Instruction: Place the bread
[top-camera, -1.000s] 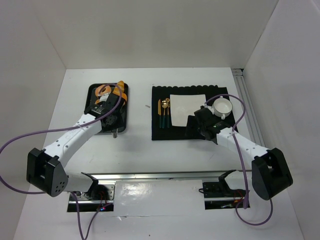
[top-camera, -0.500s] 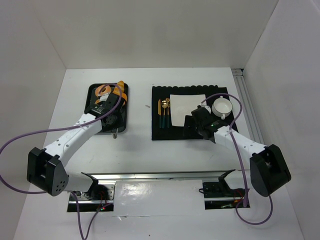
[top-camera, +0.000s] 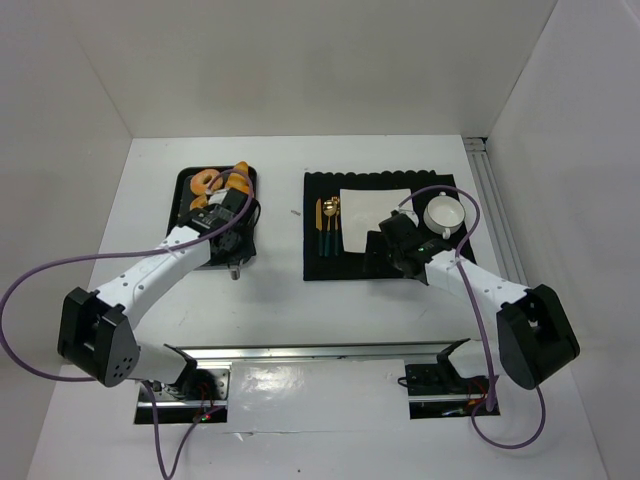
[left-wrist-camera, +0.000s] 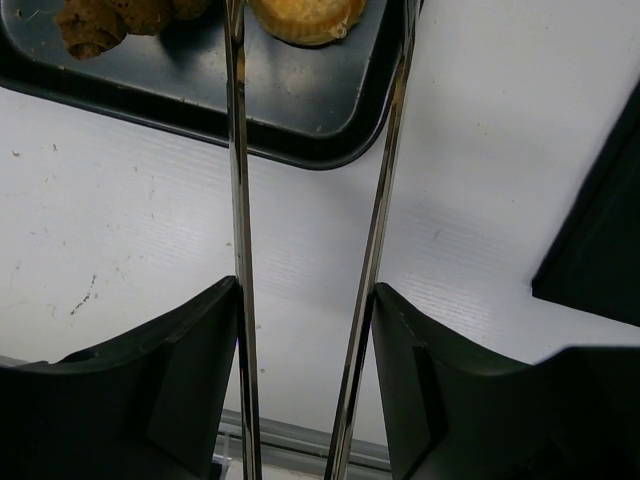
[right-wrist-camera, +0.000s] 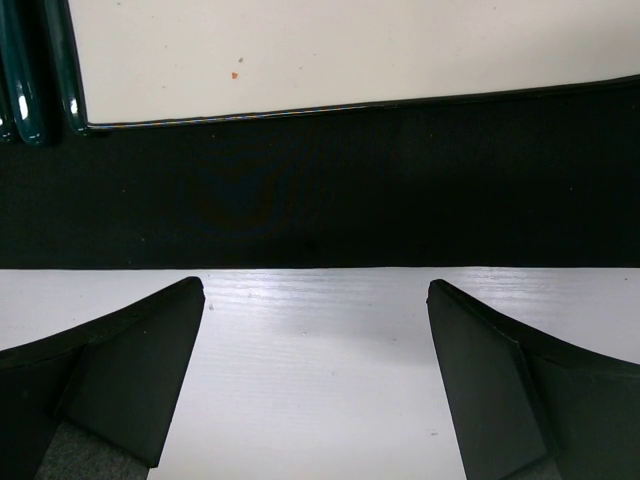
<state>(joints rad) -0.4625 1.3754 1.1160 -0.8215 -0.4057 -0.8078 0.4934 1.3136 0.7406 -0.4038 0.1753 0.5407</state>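
The bread (left-wrist-camera: 300, 20), a golden-brown bun, lies on the black tray (left-wrist-camera: 330, 120) at the top of the left wrist view. It sits between the two arms of the metal tongs (left-wrist-camera: 240, 200), with a small gap on each side. My left gripper (left-wrist-camera: 305, 290) holds the tongs part open, one arm against each finger. From above, the left gripper (top-camera: 234, 210) hangs over the tray's near right part (top-camera: 190, 255). My right gripper (right-wrist-camera: 315, 300) stands open with nothing in it, over the near edge of the black mat (right-wrist-camera: 320, 210).
The tray also holds a ring doughnut (top-camera: 205, 180) and darker pastries (left-wrist-camera: 90, 25). On the mat (top-camera: 320, 265) are a white square plate, a white cup (top-camera: 445, 213) and cutlery (top-camera: 327, 225). A metal rail (top-camera: 320, 350) runs along the near edge.
The left gripper has shifted slightly to the right, and the tongs' arms have spread a little. The right gripper has shifted slightly left along the mat's near edge.
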